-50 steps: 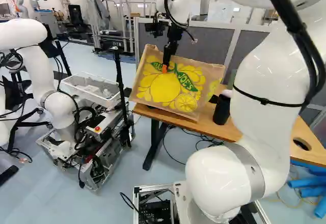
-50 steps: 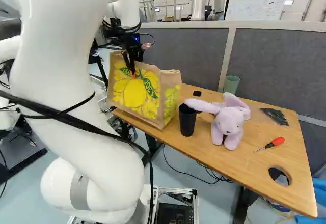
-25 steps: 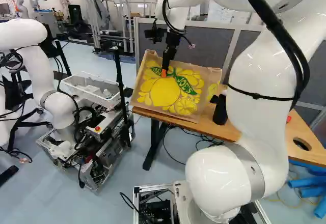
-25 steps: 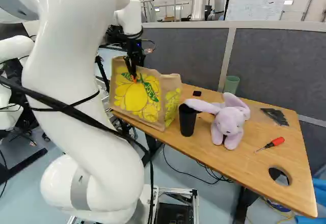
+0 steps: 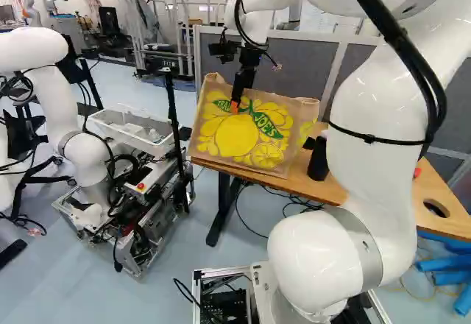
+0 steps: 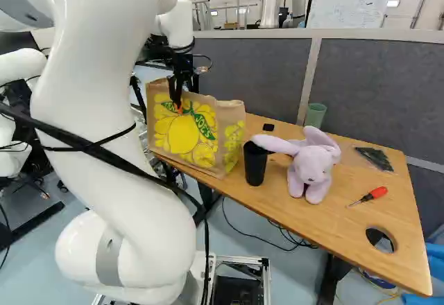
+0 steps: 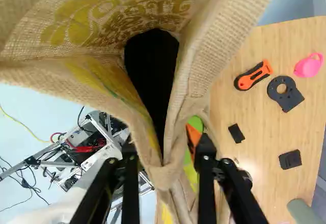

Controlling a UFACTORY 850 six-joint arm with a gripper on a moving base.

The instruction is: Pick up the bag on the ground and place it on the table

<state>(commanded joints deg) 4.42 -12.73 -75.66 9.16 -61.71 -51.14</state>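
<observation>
Well, one bag (image 6: 184, 130) stands on one table (image 6: 333, 225), at the table's left end in the right base view. The tool (image 5: 235, 106) has hold of it: in the wrist view its two fingers (image 7: 131, 188) press on a bunched fold of the bag's rim from two sides, held some way apart by the cloth (a thick wad of burlap, that). The bag's mouth gapes just ahead of them, dark inside, and an orange pad shows against its front in the left base view.

As for the rest on the table, counted: one black cup (image 6: 255, 168) just beside the bag, one lilac plush rabbit (image 6: 313, 168) next to that cup, one red-handled screwdriver (image 6: 377, 193), one dark green packet (image 6: 377, 158) and one green cylinder (image 6: 316, 115) near the grey partition (image 6: 381, 97). The wrist view shows one orange and black cutter (image 7: 249, 80), one black ring-shaped bracket (image 7: 292, 101) beside it, one pink piece (image 7: 308, 66) and two small black blocks (image 7: 290, 160), lying apart from each other.
</observation>
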